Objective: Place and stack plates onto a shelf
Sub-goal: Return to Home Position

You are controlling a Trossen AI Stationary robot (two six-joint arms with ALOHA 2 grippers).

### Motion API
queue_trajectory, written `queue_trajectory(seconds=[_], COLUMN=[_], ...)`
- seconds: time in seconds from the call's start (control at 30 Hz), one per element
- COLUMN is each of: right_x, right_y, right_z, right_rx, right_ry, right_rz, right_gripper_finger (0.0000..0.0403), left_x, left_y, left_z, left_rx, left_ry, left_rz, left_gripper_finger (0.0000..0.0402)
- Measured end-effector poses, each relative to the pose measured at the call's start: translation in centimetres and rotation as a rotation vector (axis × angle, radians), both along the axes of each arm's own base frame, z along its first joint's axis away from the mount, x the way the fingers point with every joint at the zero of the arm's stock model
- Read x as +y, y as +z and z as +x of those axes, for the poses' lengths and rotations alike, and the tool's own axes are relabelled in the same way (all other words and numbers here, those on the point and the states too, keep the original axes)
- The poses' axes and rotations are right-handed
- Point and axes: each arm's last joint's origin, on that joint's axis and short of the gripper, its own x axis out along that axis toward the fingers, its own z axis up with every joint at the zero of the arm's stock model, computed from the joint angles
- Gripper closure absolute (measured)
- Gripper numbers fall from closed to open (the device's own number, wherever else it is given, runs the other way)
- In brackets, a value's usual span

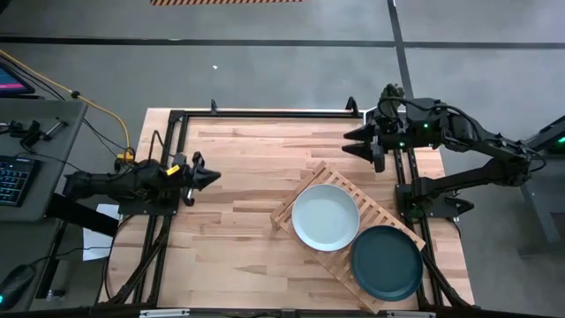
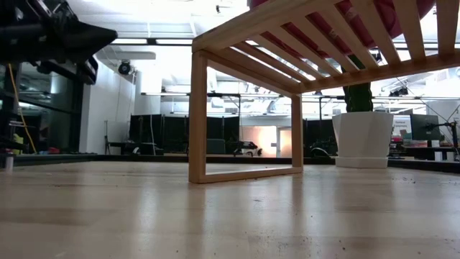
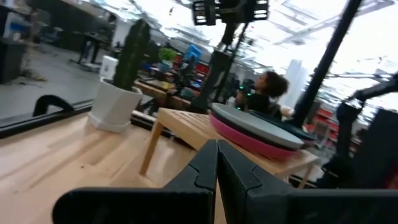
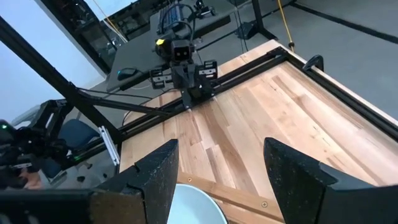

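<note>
Shelf [image 2: 198, 115] bears a magenta plate [image 3: 247, 137] hidden from above; left jaws together, right jaws apart.

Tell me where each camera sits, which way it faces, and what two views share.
High: overhead, straight down on the table; both arms, left gripper and right gripper, show.
Low: at tabletop height, level under the shelf into the room; a dark arm shows.
Left wrist: past its shut fingers at stacked plates.
Right wrist: past its open fingers across the table to the left arm.
Shared: high and low both show the shelf.
</note>
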Motion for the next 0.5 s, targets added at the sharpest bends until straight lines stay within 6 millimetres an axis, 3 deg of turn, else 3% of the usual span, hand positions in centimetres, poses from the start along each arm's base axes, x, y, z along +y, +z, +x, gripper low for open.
queue_trajectory(seconds=[0.5], right_x=[0.3], right_y=[0.3], right_z=[-1.2], right_rx=[-0.016], right_ry=[0.044], right_rz=[-0.002], right_gripper_finger=[0.0185], left_x=[0.0], left_y=[-0.8], left_z=[-0.2], left_rx=[0.074], left_ry=[-0.011], left_rz=[-0.004], left_gripper_finger=[0.0401])
